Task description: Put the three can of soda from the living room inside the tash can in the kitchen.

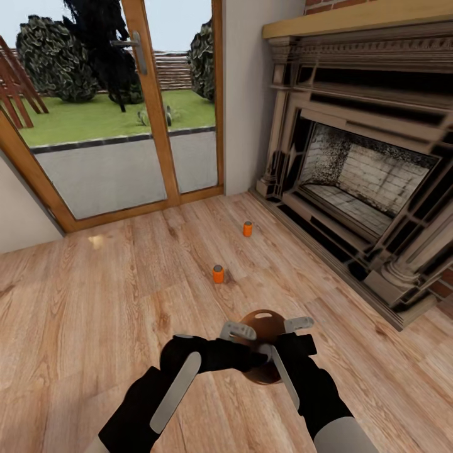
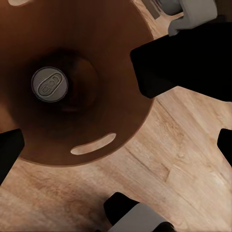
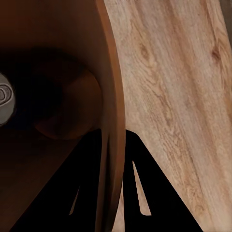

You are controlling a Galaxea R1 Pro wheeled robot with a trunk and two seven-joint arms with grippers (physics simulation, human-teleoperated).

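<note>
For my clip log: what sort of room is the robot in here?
Most likely a living room: a dark carved fireplace under a red brick chimney, wood-framed glass doors to a garden, and a light wood plank floor.

Copper-brown round trash can (image 1: 264, 327) sits upright above light wood plank floor, low in head view, slot handle cut near far rim; second slot visible in left wrist view (image 2: 94, 144). Dark interior holds one soda can (image 2: 49, 84), upright, grey pull-tab top facing up, resting off-centre on bin bottom; its edge also shows in right wrist view (image 3: 4, 99). Two orange soda cans stand upright on floor beyond bin, well apart: nearer one (image 1: 218, 274), farther one (image 1: 248, 228) near fireplace.
</note>
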